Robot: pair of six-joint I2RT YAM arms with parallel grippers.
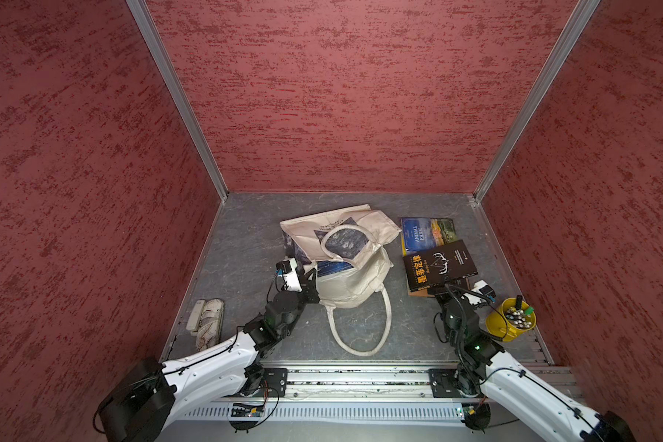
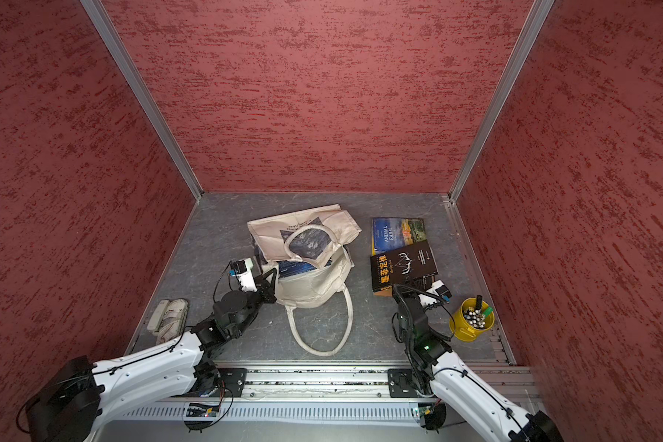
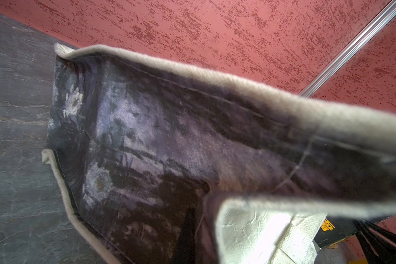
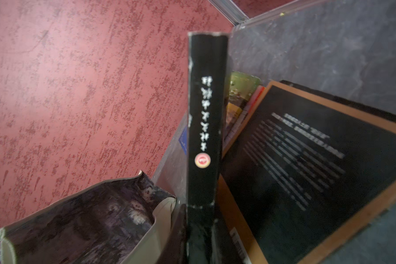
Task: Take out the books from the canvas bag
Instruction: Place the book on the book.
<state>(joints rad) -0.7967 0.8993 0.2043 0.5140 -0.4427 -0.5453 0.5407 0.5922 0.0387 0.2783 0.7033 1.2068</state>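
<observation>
The right side worried me most. The right fingers [image 1: 445, 287] were clamped on just the near edge of the black book [image 1: 441, 264]. Its whole cover hung out past them, above the orange-brown book [image 4: 306, 160] and the landscape book [image 1: 429, 231]. A grip that short could let it swing or slide out, I reckoned, and a drop would shove that pile across the table [image 1: 245, 245]. The yellow bucket [image 1: 504, 329] of pens [image 1: 515, 319] sat just beside the right arm [image 1: 471, 329], and a careless pull back could tip it.

Over on the other side, the left fingers [image 1: 311, 276] were pinched fully together on the rim of the canvas bag [image 1: 349, 294], holding its mouth up. If that cloth slipped, the mouth would flop over the blue book [image 1: 335, 266] lying inside, and the long handle [image 1: 360, 344] on the table could snag.

The left arm [image 1: 215, 363] reached low and forward, its wrist turned in at the bag's side. The right arm was folded up, its wrist dipped to the book's near edge.
</observation>
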